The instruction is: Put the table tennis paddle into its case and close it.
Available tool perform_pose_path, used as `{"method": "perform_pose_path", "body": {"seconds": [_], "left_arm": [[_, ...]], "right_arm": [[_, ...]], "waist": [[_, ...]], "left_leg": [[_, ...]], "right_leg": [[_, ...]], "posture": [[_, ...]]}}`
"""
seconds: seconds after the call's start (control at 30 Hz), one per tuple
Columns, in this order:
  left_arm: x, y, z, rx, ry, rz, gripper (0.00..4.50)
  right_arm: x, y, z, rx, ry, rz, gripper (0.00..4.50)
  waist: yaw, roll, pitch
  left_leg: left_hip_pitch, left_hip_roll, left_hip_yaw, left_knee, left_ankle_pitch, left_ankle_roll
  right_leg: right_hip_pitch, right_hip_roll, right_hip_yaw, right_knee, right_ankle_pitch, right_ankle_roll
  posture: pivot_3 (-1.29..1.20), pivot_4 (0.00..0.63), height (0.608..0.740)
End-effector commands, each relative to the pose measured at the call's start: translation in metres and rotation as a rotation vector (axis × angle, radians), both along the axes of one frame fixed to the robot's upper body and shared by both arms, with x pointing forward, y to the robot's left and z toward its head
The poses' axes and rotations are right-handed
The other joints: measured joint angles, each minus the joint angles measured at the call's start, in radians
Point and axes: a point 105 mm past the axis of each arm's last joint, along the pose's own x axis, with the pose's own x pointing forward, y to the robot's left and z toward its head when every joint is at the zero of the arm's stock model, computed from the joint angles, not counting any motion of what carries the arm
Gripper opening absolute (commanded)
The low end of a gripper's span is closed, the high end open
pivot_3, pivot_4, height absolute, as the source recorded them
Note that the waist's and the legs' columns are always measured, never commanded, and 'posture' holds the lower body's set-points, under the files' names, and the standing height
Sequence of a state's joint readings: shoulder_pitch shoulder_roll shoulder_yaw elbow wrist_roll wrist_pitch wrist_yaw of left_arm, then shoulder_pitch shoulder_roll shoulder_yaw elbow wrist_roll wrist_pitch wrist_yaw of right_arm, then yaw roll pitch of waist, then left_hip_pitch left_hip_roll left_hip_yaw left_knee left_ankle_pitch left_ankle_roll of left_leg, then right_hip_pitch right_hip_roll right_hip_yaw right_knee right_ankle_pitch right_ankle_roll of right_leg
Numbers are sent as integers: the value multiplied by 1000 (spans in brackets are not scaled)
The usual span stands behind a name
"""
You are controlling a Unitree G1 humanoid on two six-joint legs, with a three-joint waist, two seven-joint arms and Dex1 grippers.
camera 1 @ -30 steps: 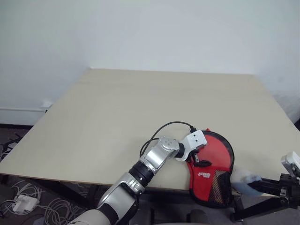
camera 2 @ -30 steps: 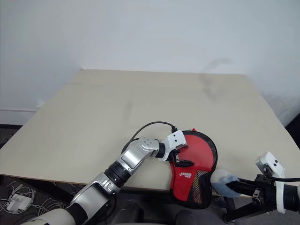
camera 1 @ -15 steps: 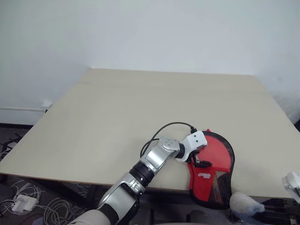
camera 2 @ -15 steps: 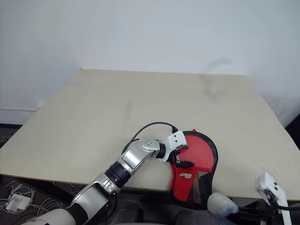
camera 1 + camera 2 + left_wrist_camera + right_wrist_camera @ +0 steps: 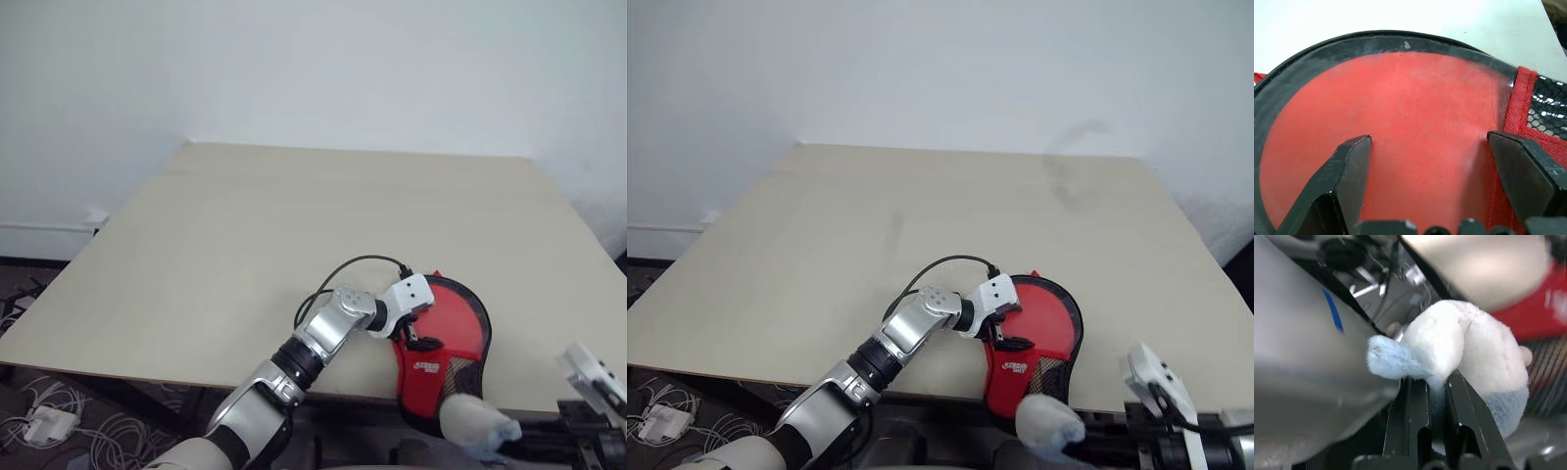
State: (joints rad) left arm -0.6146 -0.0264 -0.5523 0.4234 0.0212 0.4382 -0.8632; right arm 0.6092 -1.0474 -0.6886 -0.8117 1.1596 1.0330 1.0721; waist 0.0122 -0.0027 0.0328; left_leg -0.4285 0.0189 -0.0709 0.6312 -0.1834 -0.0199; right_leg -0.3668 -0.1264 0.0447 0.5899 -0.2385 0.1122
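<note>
The case point(image 5: 456, 323), red with a black rim and mesh, lies at the front edge of the table point(image 5: 294, 215), its narrow end hanging over. My left gripper point(image 5: 411, 338) rests on its left side, open. In the left wrist view both black fingers point(image 5: 1352, 166) lie spread on the round red panel point(image 5: 1425, 98). I cannot make out the table tennis paddle apart from the case. My right gripper point(image 5: 1437, 382) is shut on a white and pale blue plush toy point(image 5: 1048, 423), held above table height off the front edge, partly in front of the case's narrow end.
A white wall stands behind the table. Cables and a white power adapter point(image 5: 49, 423) lie on the floor at the left. A black cable point(image 5: 353, 264) loops over my left wrist.
My right gripper has carried the plush toy leftward, from right of the case to partly in front of its narrow end. The left arm and the case have stayed still.
</note>
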Motion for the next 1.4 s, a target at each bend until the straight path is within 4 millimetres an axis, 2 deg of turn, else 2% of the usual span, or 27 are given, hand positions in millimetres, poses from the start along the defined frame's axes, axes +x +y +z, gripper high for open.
{"method": "perform_pose_path", "body": {"seconds": [0.03, 0.13, 0.23, 0.33, 0.43, 0.57, 0.67, 0.73, 0.8, 0.93, 1.07, 1.1, 1.23, 1.4], "left_arm": [[-11, 18, -45, 161, 112, 27, 4071], [-10, 18, -45, 161, 112, 28, 4071], [-10, 18, -44, 160, 108, 32, 4071], [-8, 19, -43, 159, 95, 39, 4071], [-3, 20, -41, 143, 69, 57, 4071], [14, 16, -21, 13, 75, 160, 4071], [33, 19, 6, -144, 178, 250, 4071], [49, 28, 23, -219, 221, 309, 4071], [71, 47, 39, -264, 212, 373, 4071], [109, 86, 56, -304, 216, 537, 4071], [131, 118, 76, -384, 224, 637, 4071], [133, 123, 79, -402, 231, 648, 4071], [131, 140, 76, -379, 208, 632, 4071], [107, 138, 56, -303, 214, 518, 4071]], "right_arm": [[11, 25, 28, 165, -18, 86, 18], [19, 38, 31, 154, -25, 125, 18], [17, 48, 28, 127, -6, 172, 18], [19, 51, 26, 91, -8, 181, 18], [26, 47, 23, 71, -15, 120, 18], [43, 47, 25, 107, -52, 13, 18], [56, 52, 14, 115, -72, -35, 18], [62, 55, 7, 118, -79, -57, 18], [65, 55, 0, 120, -79, -72, 18], [66, 52, -14, 132, -69, -89, 18], [73, 49, -24, 140, -102, -117, 18], [76, 48, -25, 141, -116, -126, 18], [113, 45, -25, 183, -208, -278, 18], [130, 52, -18, 226, -243, -300, 18]], "waist": [[0, 0, 0], [2, 0, 1], [1, 0, 0], [1, 0, 0], [1, 0, 0], [1, 0, 1], [-5, -1, 1], [-9, -1, 4], [-12, -1, 7], [-11, -3, 13], [-5, -5, 14], [-3, -5, 14], [0, -8, 16], [-5, -7, 16]], "left_leg": [[0, 0, 0, 0, 0, 0], [-1, 0, 0, 0, 0, 0], [-1, 0, 0, 0, 0, 0], [-1, 0, 0, 0, 0, 0], [-1, 0, 0, -2, 0, 0], [-1, 0, 0, -2, 0, 0], [-1, 0, 0, -1, 0, 0], [-1, 0, 0, -2, 0, 0], [-1, 0, 0, -2, 0, 0], [-2, 0, -1, -1, 0, 0], [-2, -1, -1, -1, 3, 4], [-2, -1, -2, -2, 2, 5], [-2, 0, -3, -5, 1, 5], [-1, 0, -2, -3, 1, 1]], "right_leg": [[0, 0, 0, -1, 0, 0], [0, -1, -2, -2, 0, 0], [0, -1, -2, -2, 0, 0], [0, -1, -1, -2, 0, 0], [0, -1, -2, -1, 0, 0], [-1, -1, -1, 0, 0, 0], [-2, -1, -1, 0, 0, 0], [-3, -1, -2, 0, 0, 0], [-5, -1, -1, 0, 0, 0], [-6, 0, -1, 2, 1, 0], [-5, 1, 1, 3, 3, 1], [-6, 2, 1, 3, 4, 2], [-6, 4, 2, 4, 4, 4], [-7, 3, 2, 6, 5, 0]], "posture": [[0, 0, 740], [0, 0, 740], [0, 0, 740], [0, 0, 740], [0, 0, 740], [0, 0, 740], [0, 0, 740], [0, 0, 740], [0, 0, 740], [0, 0, 740], [0, 0, 740], [0, 0, 740], [0, 0, 740], [0, 0, 740]]}}
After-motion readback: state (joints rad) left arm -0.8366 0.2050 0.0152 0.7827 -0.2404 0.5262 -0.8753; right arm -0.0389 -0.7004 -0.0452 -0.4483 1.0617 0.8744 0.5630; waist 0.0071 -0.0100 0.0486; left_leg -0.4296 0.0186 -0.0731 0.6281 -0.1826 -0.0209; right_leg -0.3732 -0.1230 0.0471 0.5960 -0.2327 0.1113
